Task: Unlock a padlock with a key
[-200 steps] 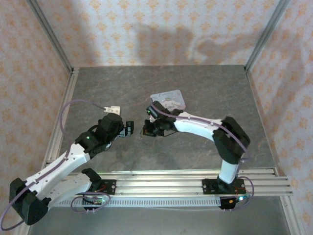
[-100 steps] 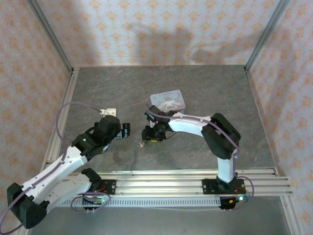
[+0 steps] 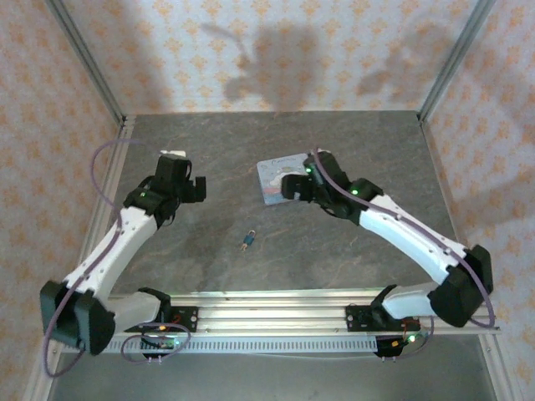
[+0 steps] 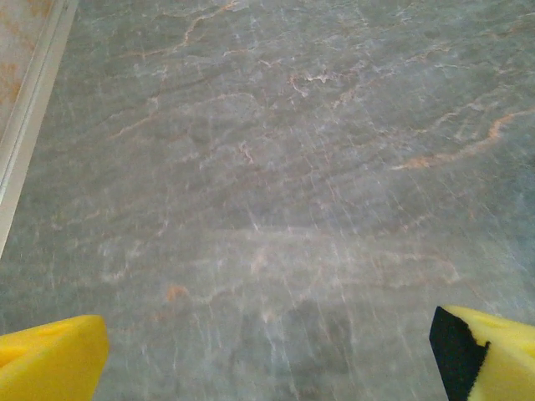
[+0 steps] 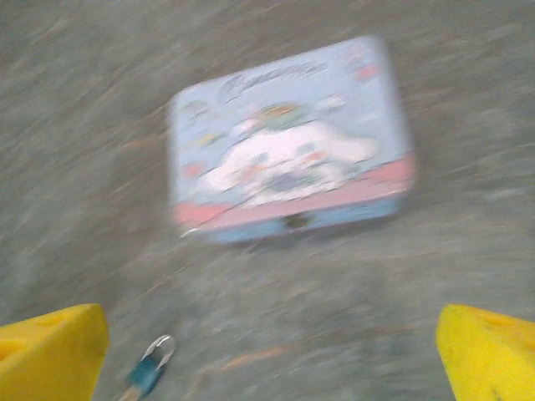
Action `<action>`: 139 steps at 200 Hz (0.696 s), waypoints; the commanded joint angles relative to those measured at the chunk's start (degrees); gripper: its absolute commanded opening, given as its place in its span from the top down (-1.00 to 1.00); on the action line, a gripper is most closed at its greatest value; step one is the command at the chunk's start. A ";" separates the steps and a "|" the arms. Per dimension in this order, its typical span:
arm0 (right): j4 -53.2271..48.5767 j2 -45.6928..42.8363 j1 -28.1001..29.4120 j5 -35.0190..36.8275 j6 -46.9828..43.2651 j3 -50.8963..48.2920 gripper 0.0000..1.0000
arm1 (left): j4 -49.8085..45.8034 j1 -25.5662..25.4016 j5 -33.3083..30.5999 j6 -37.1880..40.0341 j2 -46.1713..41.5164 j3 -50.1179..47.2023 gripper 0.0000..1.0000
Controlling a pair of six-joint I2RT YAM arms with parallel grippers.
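Top external view: the padlock (image 3: 248, 241) is seen lying flat on the grey, stone-patterned worktop (image 3: 359, 150), roughly midway between the two arms and nearer the front rail than the tin (image 3: 274, 174). It is shown as a very small, dark bluish speck, set at a slant and well apart from both claws. The left claw (image 3: 199, 186) is held above the left part of the worktop. The right claw (image 3: 290, 187) is held over the near right corner of the light-blue tin. In the right wrist view, which is blurred, the padlock (image 5: 149, 369) is seen as a teal-blue body with a pale silvery loop at its upper end. A thin brownish sliver, apparently the key (image 5: 127, 393), is seen at its lower end; whether it is seated in the lock cannot be told. The padlock lies just beside the left yellow fingertip, untouched, with the tin (image 5: 288, 142) and its white cartoon dog beyond. The right claw (image 5: 272, 355) is spread wide with nothing between its tips. The left claw (image 4: 267, 359) is likewise spread wide over bare worktop.
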 commanded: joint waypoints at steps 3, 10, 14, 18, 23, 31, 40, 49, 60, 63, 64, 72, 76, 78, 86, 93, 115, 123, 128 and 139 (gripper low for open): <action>2.43 -3.11 -3.23 21.99 -4.27 -6.86 -0.99 | 10.27 3.35 1.23 5.90 4.48 -1.14 -0.99; 4.84 -4.30 -4.70 24.74 -6.19 -9.31 -0.99 | 13.26 4.57 3.22 6.46 5.28 -2.67 -1.00; 6.40 -4.88 -5.93 25.68 -7.03 -10.69 -0.99 | 14.68 5.13 4.42 6.93 5.71 -3.52 -0.99; 8.02 -5.46 -7.20 26.06 -7.88 -12.04 -0.99 | 15.83 5.54 5.47 7.67 6.08 -4.28 -0.99; 9.73 -5.90 -8.87 26.19 -8.78 -13.40 -0.99 | 18.02 5.78 6.06 8.99 6.40 -5.63 -1.00; 12.12 -5.95 -11.58 25.91 -9.66 -15.38 -0.99 | 21.96 5.90 6.07 11.14 6.57 -8.58 -0.99; 15.64 -6.75 -14.54 24.45 -11.97 -17.64 -0.99 | 26.80 5.91 5.16 12.87 6.38 -12.03 -0.99; 20.19 -8.00 -16.80 23.78 -14.19 -20.39 -0.99 | 31.27 6.24 3.46 13.50 6.12 -15.34 -0.99; 25.77 -8.31 -19.22 24.24 -15.40 -23.53 -0.99 | 36.07 6.85 1.05 12.63 5.95 -18.85 -0.99; 27.25 -8.23 -19.71 24.33 -15.57 -24.37 -0.99 | 37.55 7.06 0.71 12.19 5.94 -19.81 -0.99; 27.76 -8.23 -20.00 24.38 -15.59 -24.64 -0.99 | 38.07 7.14 0.63 12.07 5.89 -20.16 -0.99; 32.25 -7.80 -21.23 24.66 -16.29 -26.95 -0.99 | 43.12 7.69 0.48 11.20 5.76 -23.13 -0.99; 35.07 -7.47 -21.66 25.11 -16.74 -28.22 -0.99 | 45.75 7.88 0.46 10.81 5.74 -24.45 -0.99; 36.44 -7.36 -21.86 25.49 -16.99 -28.95 -0.99 | 47.08 7.95 0.47 10.56 5.76 -25.29 -0.99; 42.30 -6.78 -22.43 26.14 -18.01 -31.52 -0.99 | 51.64 8.18 0.87 9.97 5.91 -27.71 -0.99; 47.12 -6.56 -22.90 26.24 -18.88 -33.73 -0.99 | 54.63 8.27 1.15 9.63 6.10 -29.26 -0.99; 59.99 -3.61 -25.09 25.15 -20.25 -39.50 -0.99 | 62.01 8.27 2.36 9.75 5.85 -32.07 -0.99; 63.88 -2.61 -26.26 23.66 -21.03 -41.25 -0.99 | 66.20 8.36 2.03 9.34 5.92 -33.63 -0.99; 65.44 -1.94 -26.97 23.41 -21.23 -41.98 -0.99 | 68.42 8.36 1.88 9.10 6.20 -34.44 -0.99; 71.38 -0.24 -29.07 21.40 -21.34 -44.49 -0.99 | 71.03 8.36 1.53 9.41 7.24 -35.00 -0.99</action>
